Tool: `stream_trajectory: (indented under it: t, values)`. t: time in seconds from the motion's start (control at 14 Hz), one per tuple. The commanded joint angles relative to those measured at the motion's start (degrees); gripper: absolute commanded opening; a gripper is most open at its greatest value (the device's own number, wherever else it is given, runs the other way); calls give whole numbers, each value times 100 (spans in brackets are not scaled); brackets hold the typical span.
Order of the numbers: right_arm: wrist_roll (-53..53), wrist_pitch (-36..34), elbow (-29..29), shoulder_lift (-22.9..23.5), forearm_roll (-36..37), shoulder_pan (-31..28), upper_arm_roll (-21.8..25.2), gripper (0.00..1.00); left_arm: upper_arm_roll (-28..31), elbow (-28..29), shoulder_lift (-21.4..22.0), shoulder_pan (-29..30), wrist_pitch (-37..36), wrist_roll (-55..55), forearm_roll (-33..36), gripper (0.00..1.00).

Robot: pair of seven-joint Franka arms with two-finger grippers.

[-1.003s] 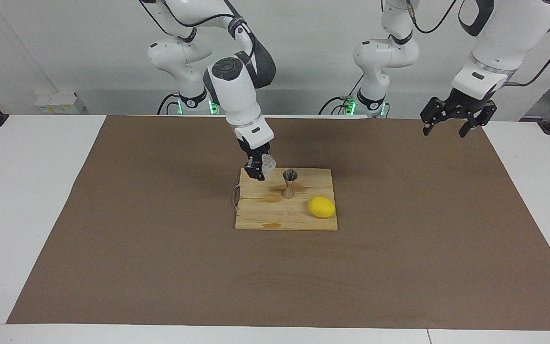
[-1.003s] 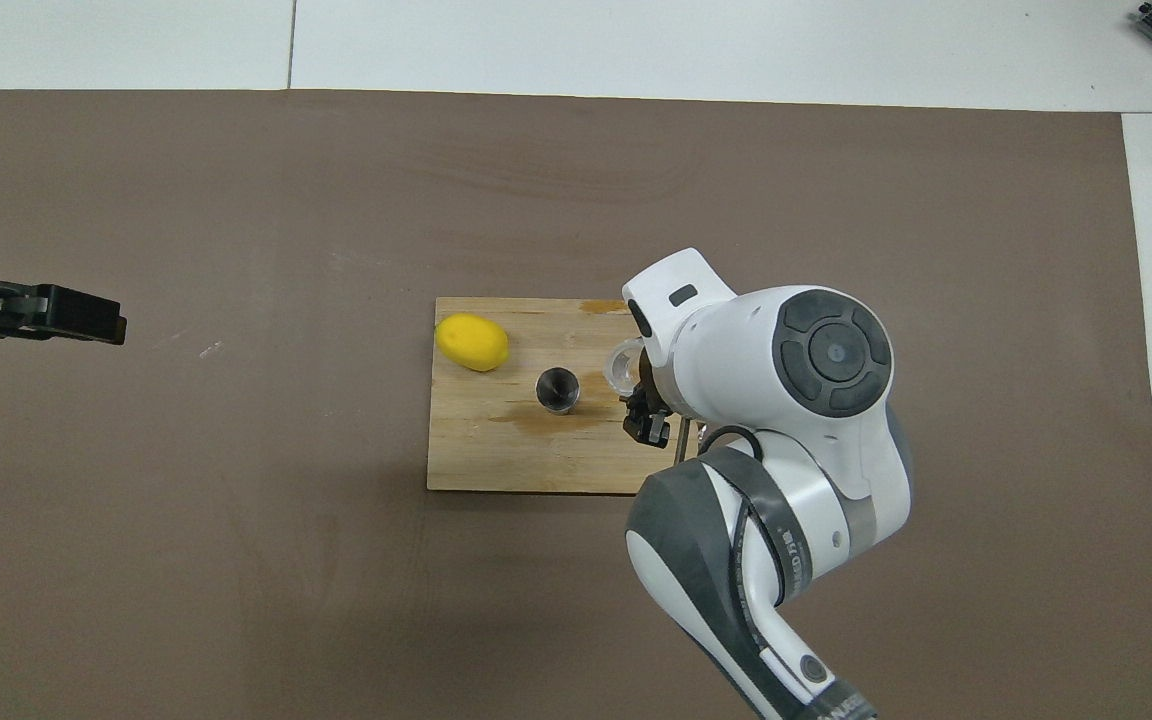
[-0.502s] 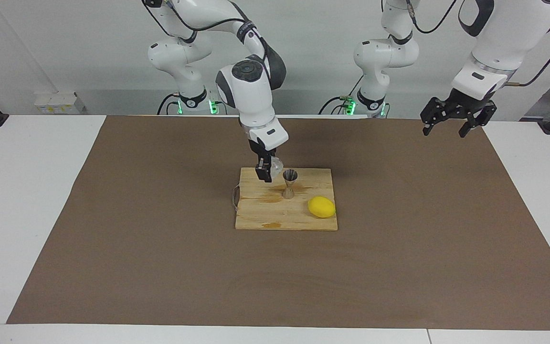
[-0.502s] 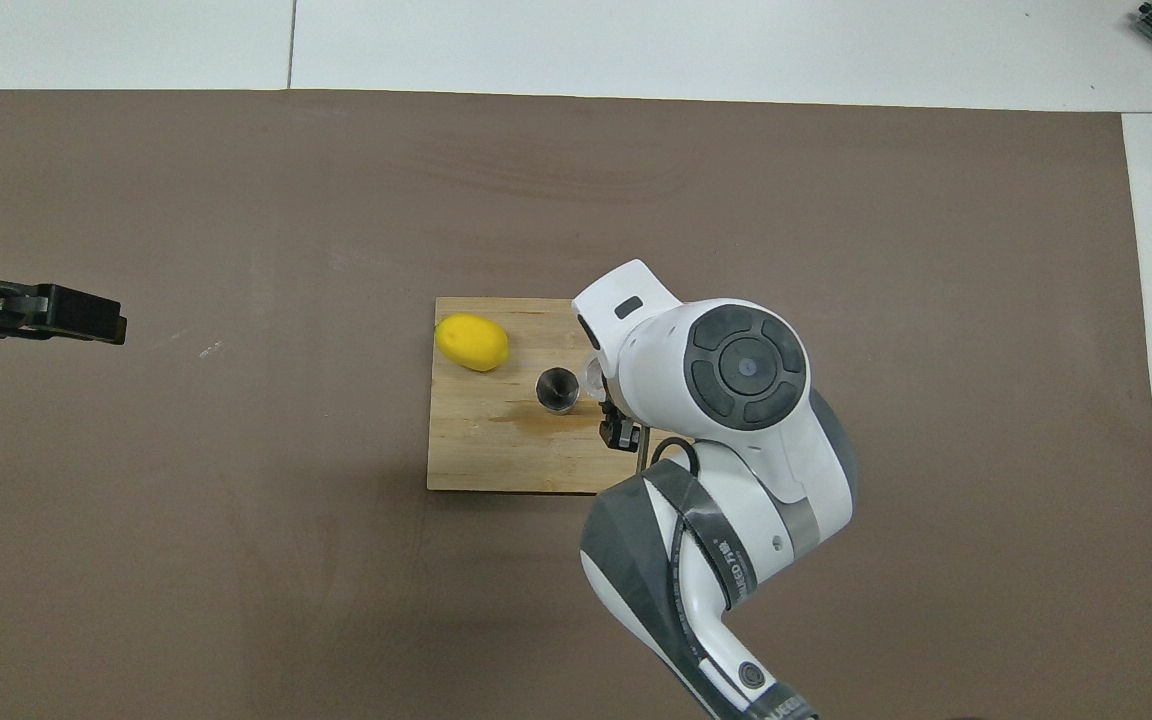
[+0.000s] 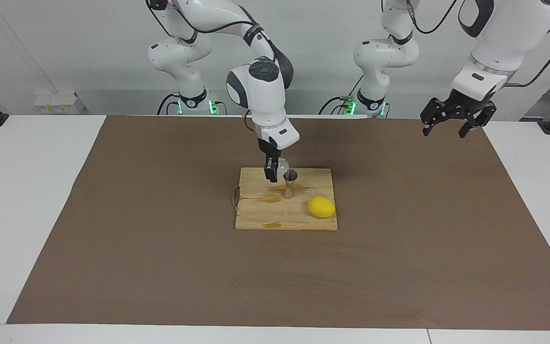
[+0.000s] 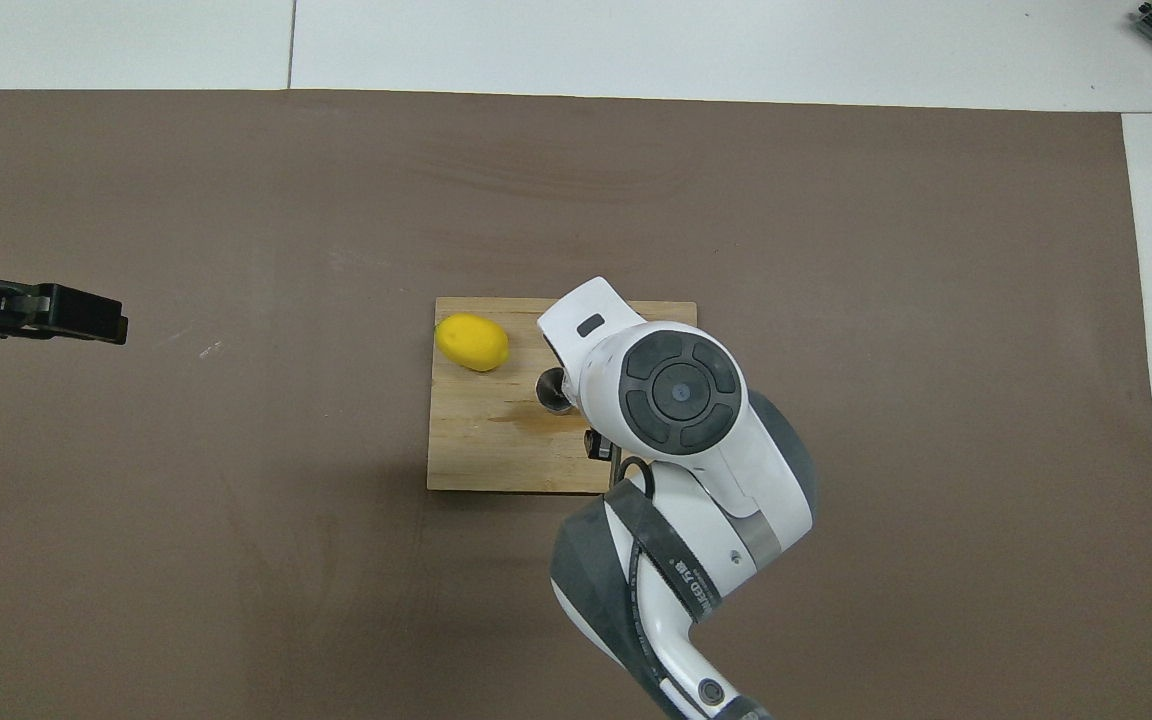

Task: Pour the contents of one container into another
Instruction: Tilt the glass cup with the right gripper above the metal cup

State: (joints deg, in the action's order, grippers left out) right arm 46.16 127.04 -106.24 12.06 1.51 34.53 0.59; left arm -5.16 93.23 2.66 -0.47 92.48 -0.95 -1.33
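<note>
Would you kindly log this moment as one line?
right tool: holds glass cup tilted beside jigger rim | left tool: waiting, open | lemon: on board

The tabletop (image 5: 31, 200) is white, and a large brown mat (image 5: 160, 267) lies flat on it, covering most of the working area and leaving white margins at both ends and along the edge farthest from the robots. A rectangular wooden board (image 5: 260, 210) lies flat on the mat near its middle, its sides roughly square to the mat's edges. The board's surface shows a few darker stains. A thin loop of cord or wire (image 5: 234, 196) lies on the mat, touching the board's side toward the right arm's end of the tabletop. In the overhead view the board (image 6: 481, 450) is partly covered by an arm.
</note>
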Motion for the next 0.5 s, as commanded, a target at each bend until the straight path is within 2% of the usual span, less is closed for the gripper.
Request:
stream_trajectory:
  t: [0.0, 0.43]
  values:
    - [-168, -179, 174, 86, 305, 18, 11, 60, 23, -156, -99, -67, -37, 112, 89, 100]
    - [-309, -285, 174, 95, 613, 132, 11, 60, 23, -156, -99, -67, -28, 121, 89, 100]
